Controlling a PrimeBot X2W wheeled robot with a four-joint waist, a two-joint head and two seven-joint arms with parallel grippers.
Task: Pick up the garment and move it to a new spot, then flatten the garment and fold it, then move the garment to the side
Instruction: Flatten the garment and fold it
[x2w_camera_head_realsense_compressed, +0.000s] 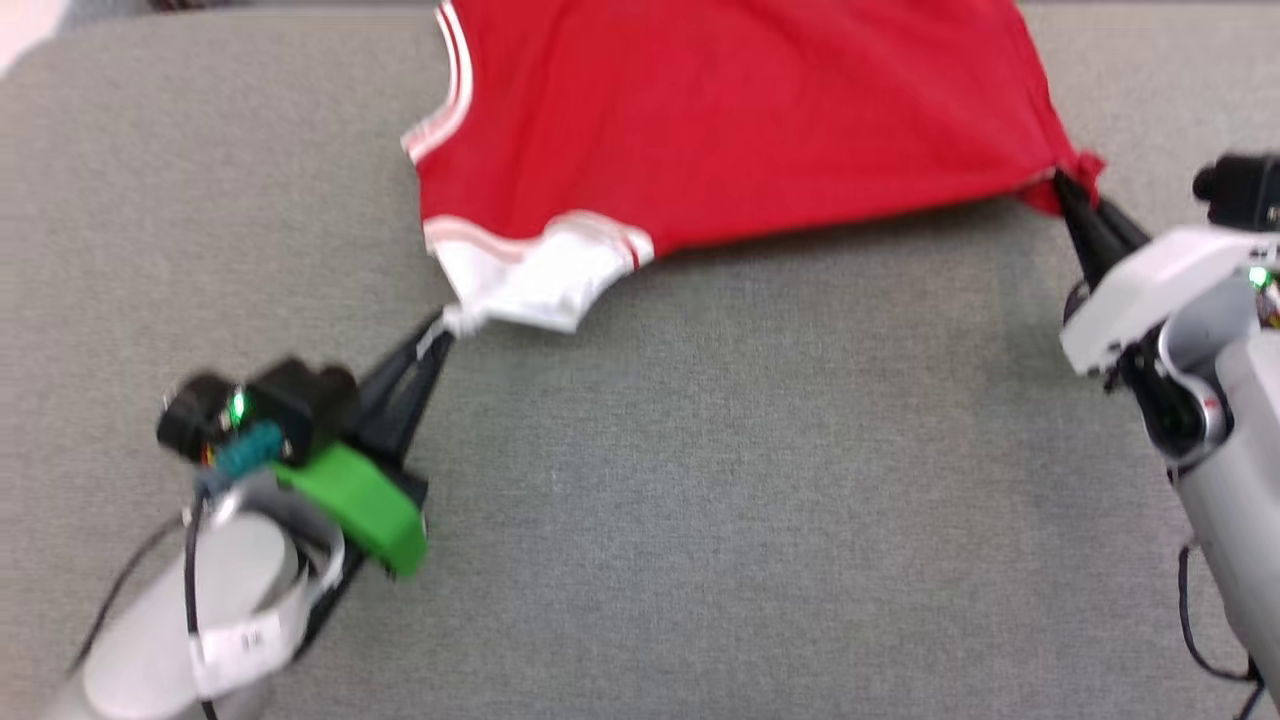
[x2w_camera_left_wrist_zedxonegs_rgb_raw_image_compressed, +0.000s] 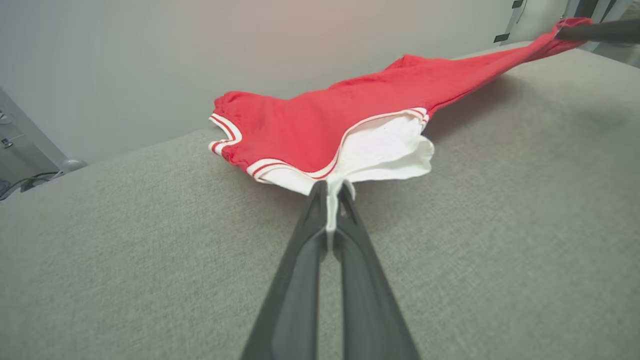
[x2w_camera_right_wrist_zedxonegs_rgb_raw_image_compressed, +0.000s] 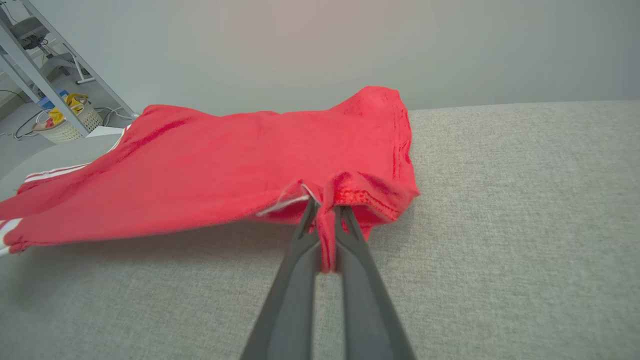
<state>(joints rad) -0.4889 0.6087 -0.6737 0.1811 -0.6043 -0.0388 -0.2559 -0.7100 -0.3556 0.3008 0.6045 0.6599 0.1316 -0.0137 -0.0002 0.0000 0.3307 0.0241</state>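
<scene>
Red garment (x2w_camera_head_realsense_compressed: 740, 110) judged soft, light, limp | left fingers (x2w_camera_left_wrist_zedxonegs_rgb_raw_image_compressed: 321, 199) pinch white sleeve edge | right fingers (x2w_camera_right_wrist_zedxonegs_rgb_raw_image_compressed: 310, 220) pinch red hem corner | corners suit holding

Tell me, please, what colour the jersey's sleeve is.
White sleeve with red-striped trim, clearest in the left wrist view.

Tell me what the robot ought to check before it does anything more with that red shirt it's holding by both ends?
1. Left gripper pinching the white sleeve of the garment: ok.
2. Right gripper pinching a red hem corner: ok.
3. Garment lying flat: not ok, its near edge is lifted off the grey surface.
4. Sleeve spread out: not ok, it is crumpled at the fingertips.
5. Which face is up: cannot tell.
</scene>
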